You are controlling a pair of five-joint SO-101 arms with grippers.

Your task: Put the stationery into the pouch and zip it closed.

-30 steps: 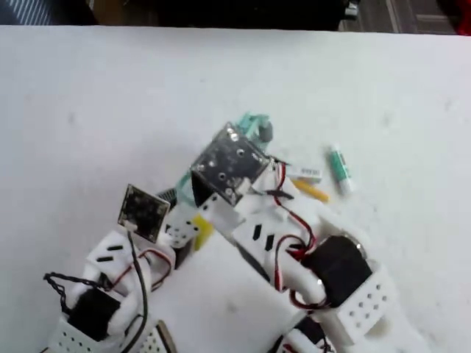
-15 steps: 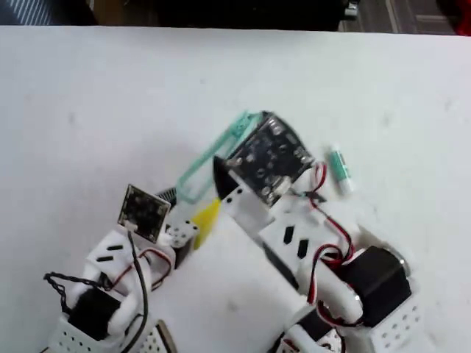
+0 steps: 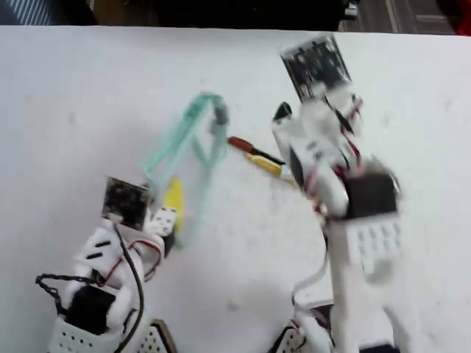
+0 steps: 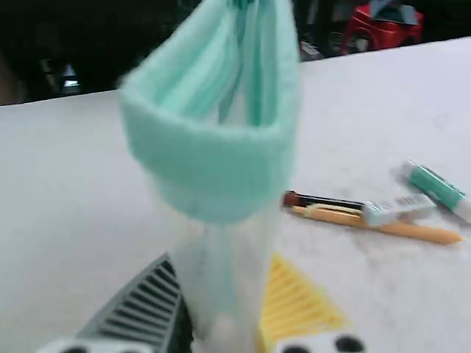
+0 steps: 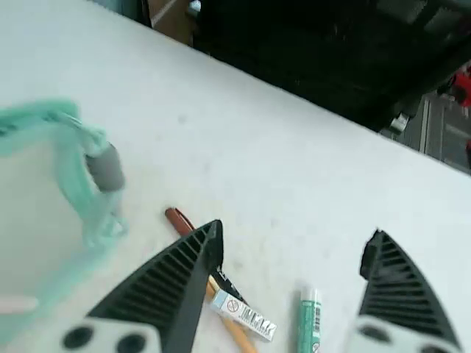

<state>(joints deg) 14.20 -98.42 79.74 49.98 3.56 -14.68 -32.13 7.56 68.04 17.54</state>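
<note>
The white table point(image 3: 88, 81) runs out to a dark room past its far edge. My left gripper point(image 4: 221, 276) is pinched shut on the near end of the clear plastic pouch point(image 4: 221, 243). My grey ribbed finger point(image 4: 140, 312) presses one wall and my yellow finger point(image 4: 294, 305) the other. From there the pouch rises off the table and leans away toward the far side, left of centre. Its mint-green zip band point(image 4: 213, 169) gapes in an open loop, with the grey zip pull point(image 5: 107, 165) at the far end.

The stationery lies on the table just right of the pouch. A dark pen with a red-brown end point(image 4: 324, 200) and a yellow pencil point(image 4: 390, 229) lie side by side, and a white eraser point(image 4: 397, 209) rests across them. A green-and-white tube point(image 4: 434, 187) lies just beside these, apart from them.

My right gripper point(image 5: 294, 234) hangs above that stationery. Its black fingers point(image 5: 176, 279) are spread wide with nothing between them.
</note>
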